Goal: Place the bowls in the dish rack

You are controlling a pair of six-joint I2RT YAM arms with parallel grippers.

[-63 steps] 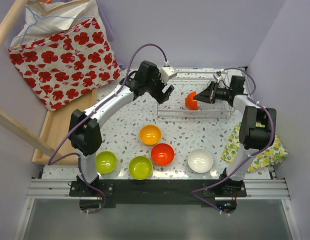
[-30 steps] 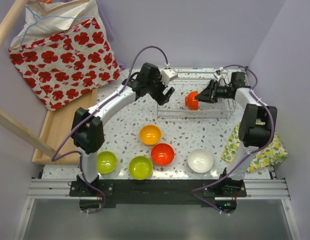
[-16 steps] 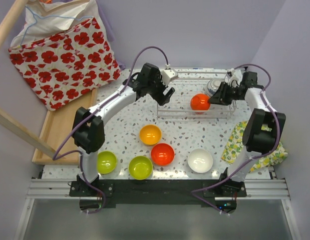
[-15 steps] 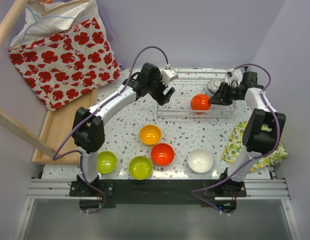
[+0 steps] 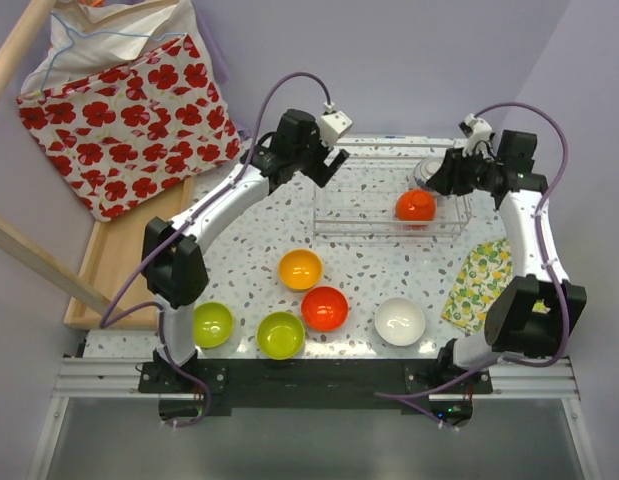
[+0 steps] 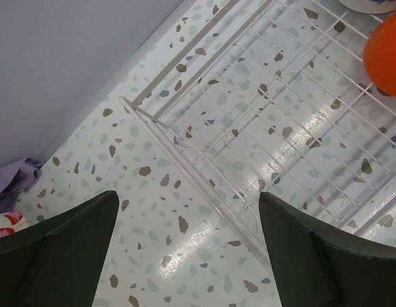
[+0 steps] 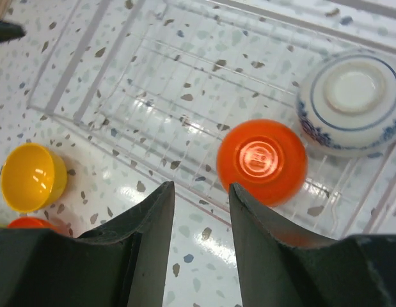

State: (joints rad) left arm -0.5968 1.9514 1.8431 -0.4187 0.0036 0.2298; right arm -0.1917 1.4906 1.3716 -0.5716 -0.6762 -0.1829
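The wire dish rack (image 5: pixel 354 210) stands at the back of the table. In it a red-orange bowl (image 5: pixel 415 205) lies upside down beside an upturned blue-patterned bowl (image 5: pixel 427 170). My right gripper (image 5: pixel 436 182) hovers over the rack's right end, open and holding nothing. In the right wrist view the red-orange bowl (image 7: pixel 261 160) and the blue-patterned bowl (image 7: pixel 349 102) lie beyond the right gripper (image 7: pixel 201 188). My left gripper (image 5: pixel 329 165) hangs wide open over the rack's left corner (image 6: pixel 185 144). On the table in front are an orange-yellow bowl (image 5: pixel 300 269), a second red-orange bowl (image 5: pixel 325 308), a white bowl (image 5: pixel 400 321) and two lime green bowls (image 5: pixel 212 324) (image 5: pixel 280 335).
A flat wooden tray (image 5: pixel 114 255) lies at the left table edge under a red-flowered bag (image 5: pixel 129 110). A green-patterned cloth (image 5: pixel 484 280) lies right of the rack. Purple walls close in at the back and right.
My right gripper has let go of the red-orange bowl, which now rests upside down in the rack, and has pulled back to the right and up. My left gripper has drawn back slightly.
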